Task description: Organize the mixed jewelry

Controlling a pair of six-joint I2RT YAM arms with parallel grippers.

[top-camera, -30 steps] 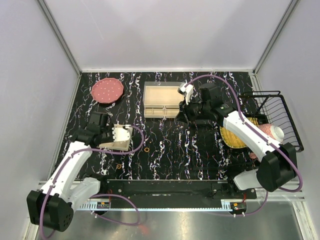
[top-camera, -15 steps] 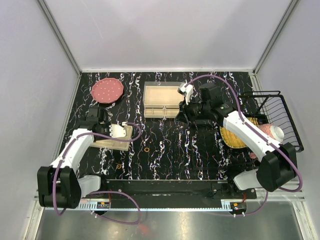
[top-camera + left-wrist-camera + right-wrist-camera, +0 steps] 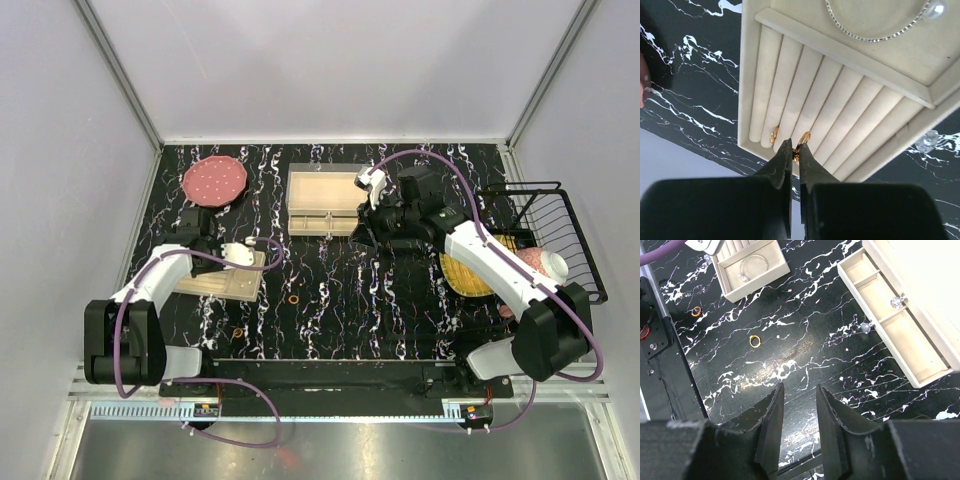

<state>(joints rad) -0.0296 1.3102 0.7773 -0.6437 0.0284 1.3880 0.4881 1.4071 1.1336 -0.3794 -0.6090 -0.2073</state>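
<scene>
In the left wrist view my left gripper [image 3: 796,146] is shut on a small gold ring [image 3: 803,139], held over the ridged ring rolls of the beige jewelry tray [image 3: 840,95]. Another gold ring [image 3: 774,134] sits in a slot just to the left. A silver bracelet [image 3: 875,36] with a pearl lies in the tray's far compartment. Two orange-gold rings [image 3: 296,298] [image 3: 238,332] lie loose on the black tabletop, the nearer ring [image 3: 755,341] and the farther ring [image 3: 696,311] also showing in the right wrist view. My right gripper [image 3: 799,390] hangs open and empty above the table.
A beige drawer box [image 3: 325,200] stands open at the back centre. A pink plate [image 3: 214,181] lies at the back left. At the right, a black wire basket [image 3: 560,235] stands beside a yellow woven item [image 3: 468,278] and a pink object [image 3: 540,265].
My left arm has folded back toward the left and its gripper has shifted down to the tray's far-left part. The right arm has not moved.
</scene>
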